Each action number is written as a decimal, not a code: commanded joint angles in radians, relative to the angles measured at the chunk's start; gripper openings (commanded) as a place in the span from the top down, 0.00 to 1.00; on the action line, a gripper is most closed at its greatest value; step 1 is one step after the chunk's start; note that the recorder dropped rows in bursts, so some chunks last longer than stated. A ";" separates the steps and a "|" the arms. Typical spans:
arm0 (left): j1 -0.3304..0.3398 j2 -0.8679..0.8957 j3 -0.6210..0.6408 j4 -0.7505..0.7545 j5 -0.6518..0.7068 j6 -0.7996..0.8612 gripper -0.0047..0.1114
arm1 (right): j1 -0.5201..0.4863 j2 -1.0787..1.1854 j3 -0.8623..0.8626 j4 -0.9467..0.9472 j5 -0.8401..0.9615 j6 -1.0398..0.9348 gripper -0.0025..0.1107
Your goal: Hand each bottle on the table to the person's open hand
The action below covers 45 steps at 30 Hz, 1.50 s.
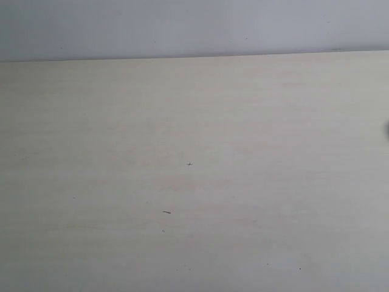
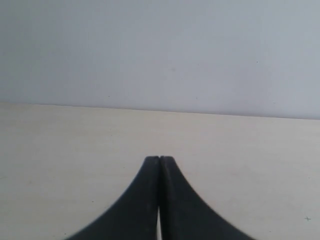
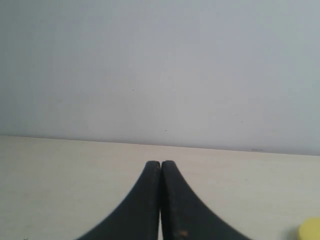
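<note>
A yellow thing (image 3: 311, 230) on a wide, pale counter (image 1: 194, 182).
Only a small bit of the yellow thing shows, near the right end effector (image 3: 160, 163), too little to tell what it is. The counter is beige with faint wood lines and a few tiny dark specks (image 1: 189, 163). The right end effector and the left end effector (image 2: 159, 159) are both clenched tight on nothing. Behind the counter is a plain grey-white wall (image 1: 194, 27).

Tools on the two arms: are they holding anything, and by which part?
Nothing. The left tool and the right tool are both shut, with nothing between them.
</note>
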 commanded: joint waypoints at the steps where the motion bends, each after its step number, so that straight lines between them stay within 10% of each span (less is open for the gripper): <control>1: 0.001 -0.007 0.004 0.002 -0.013 -0.004 0.96 | -0.077 -0.005 0.003 -0.001 0.001 -0.001 0.98; 45: 0.001 -0.007 0.004 0.002 -0.013 -0.004 0.96 | -0.148 -0.005 0.003 -0.001 0.001 -0.001 0.98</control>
